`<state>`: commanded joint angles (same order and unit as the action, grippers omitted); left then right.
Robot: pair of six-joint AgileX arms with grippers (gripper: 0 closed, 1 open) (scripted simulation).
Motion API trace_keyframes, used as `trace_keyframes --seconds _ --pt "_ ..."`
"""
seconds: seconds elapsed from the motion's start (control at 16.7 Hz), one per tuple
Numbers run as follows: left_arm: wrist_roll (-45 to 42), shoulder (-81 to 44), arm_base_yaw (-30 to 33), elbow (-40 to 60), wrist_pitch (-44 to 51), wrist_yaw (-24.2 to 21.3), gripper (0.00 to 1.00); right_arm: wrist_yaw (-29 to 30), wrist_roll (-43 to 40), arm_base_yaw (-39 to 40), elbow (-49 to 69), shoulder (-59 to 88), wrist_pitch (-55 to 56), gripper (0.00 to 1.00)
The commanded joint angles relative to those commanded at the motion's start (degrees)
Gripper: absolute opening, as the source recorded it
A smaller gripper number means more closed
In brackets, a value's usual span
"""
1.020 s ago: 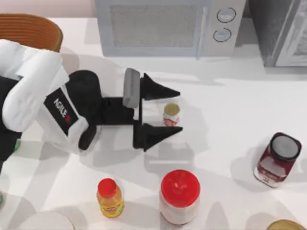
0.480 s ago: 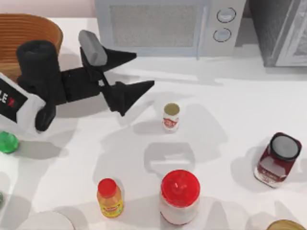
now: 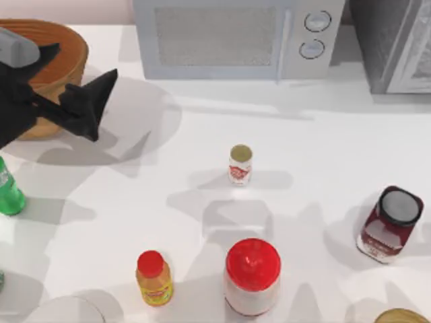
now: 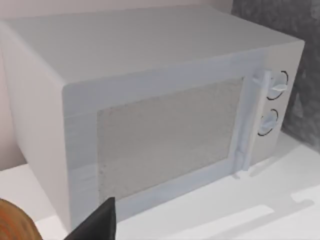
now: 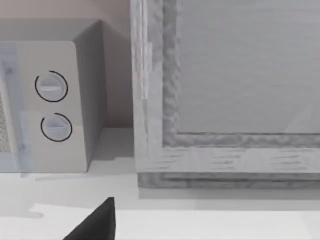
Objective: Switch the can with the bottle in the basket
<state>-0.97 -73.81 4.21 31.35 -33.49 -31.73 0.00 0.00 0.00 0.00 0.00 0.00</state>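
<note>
**Left gripper up by the basket, can standing alone mid-table**

In the top view, the left gripper (image 3: 77, 77) is seen at the far left, over the near side of the basket (image 3: 64, 37), which sits in the table's back-left corner. The jaws are spread wide and nothing is held between them; one dark fingertip (image 3: 101, 87) sticks out past the basket rim over the white table (image 3: 323, 148). A grey block on the gripper is caught at the picture's left edge.

The can (image 3: 240, 163) is found upright near the middle of the table, well apart from the basket and touched by nothing. The bottle (image 3: 9, 192) is spotted at the left edge, standing on the table outside the basket and partly cut off.

Along the near side, a small yellow bottle with a red cap (image 3: 153, 277) and a big red-lidded white jar (image 3: 252, 276) are lined up, and a dark red jar with a black lid (image 3: 389, 224) is parked off to the right. A microwave (image 3: 236, 37) is set against the back edge.

In the right wrist view, one dark fingertip (image 5: 95, 222) of the right gripper is shown, so its jaws can't be judged.
</note>
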Motion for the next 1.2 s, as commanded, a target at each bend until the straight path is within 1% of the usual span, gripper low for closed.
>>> trace_keyframes --seconds 0.18,0.36,0.54,0.66,0.78,0.9,1.2 --pt "0.27 18.87 -2.32 -8.32 9.51 9.13 1.0 0.0 0.0 0.0 0.0 0.0 0.0 1.0" --pt "0.56 38.61 -3.75 -16.03 17.84 17.2 1.0 0.0 0.0 0.0 0.0 0.0 0.0 1.0" --pt "0.81 55.38 -4.44 -22.6 24.66 23.86 1.0 0.0 0.0 0.0 0.0 0.0 0.0 1.0" --pt "0.91 63.54 -4.55 -26.14 28.24 27.27 1.0 0.0 0.0 0.0 0.0 0.0 0.0 1.0" --pt "0.96 69.39 -4.46 -28.93 31.05 29.77 1.0 0.0 0.0 0.0 0.0 0.0 0.0 1.0" --pt "0.97 72.82 -4.29 -30.77 32.9 31.28 1.0 0.0 0.0 0.0 0.0 0.0 0.0 1.0" --pt "0.97 73.81 -4.21 -31.35 33.49 31.73 1.0 0.0 0.0 0.0 0.0 0.0 0.0 1.0"
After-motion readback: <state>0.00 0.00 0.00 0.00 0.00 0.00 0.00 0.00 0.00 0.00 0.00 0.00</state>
